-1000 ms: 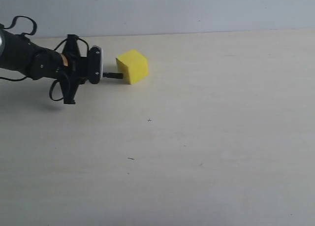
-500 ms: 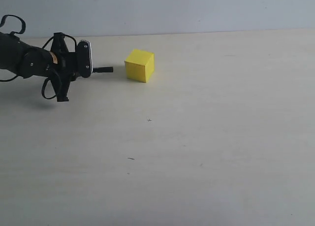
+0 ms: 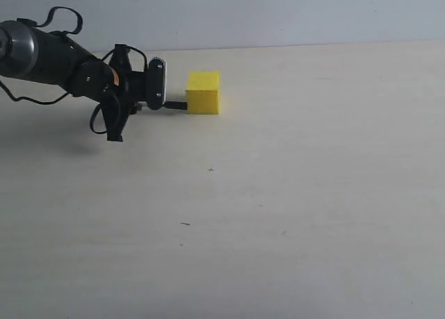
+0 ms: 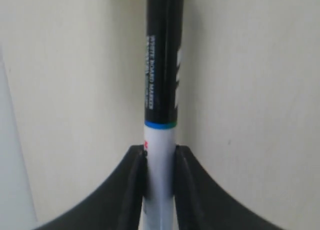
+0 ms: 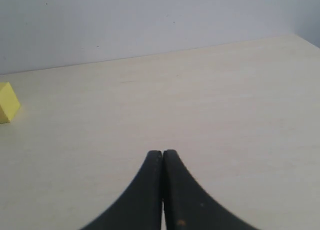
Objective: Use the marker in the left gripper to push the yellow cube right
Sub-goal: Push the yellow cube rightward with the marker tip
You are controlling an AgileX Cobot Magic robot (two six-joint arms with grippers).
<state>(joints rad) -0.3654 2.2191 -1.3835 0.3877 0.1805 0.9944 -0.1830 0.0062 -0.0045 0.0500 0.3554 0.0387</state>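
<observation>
Pale grey wall (image 3: 278,13) stands behind a big cream bench (image 3: 292,215). At the far left corner, a dark arm (image 3: 42,55) with a looping black cable (image 3: 61,14) reaches in over the bench, close to the far edge. At its end is the left gripper (image 3: 158,96) — its two black fingers (image 4: 134,185) squeeze tight on the marker (image 4: 161,64) and hold it by the white part. The marker's black part sticks out past the fingers. It has tiny white letters on it and a thin blue ring where black meets white. The marker lies low and level, pointing toward the right edge of the bench. Its black tip looks like it touches the left side of the yellow cube (image 3: 203,93). The cube sits flat on the bench, near the far edge and a bit left of the middle. The right gripper (image 5: 162,160) points across the bench toward the wall, well apart from the cube — its two black fingers are pressed together. From the right wrist view, only part of the cube shows, far off.
</observation>
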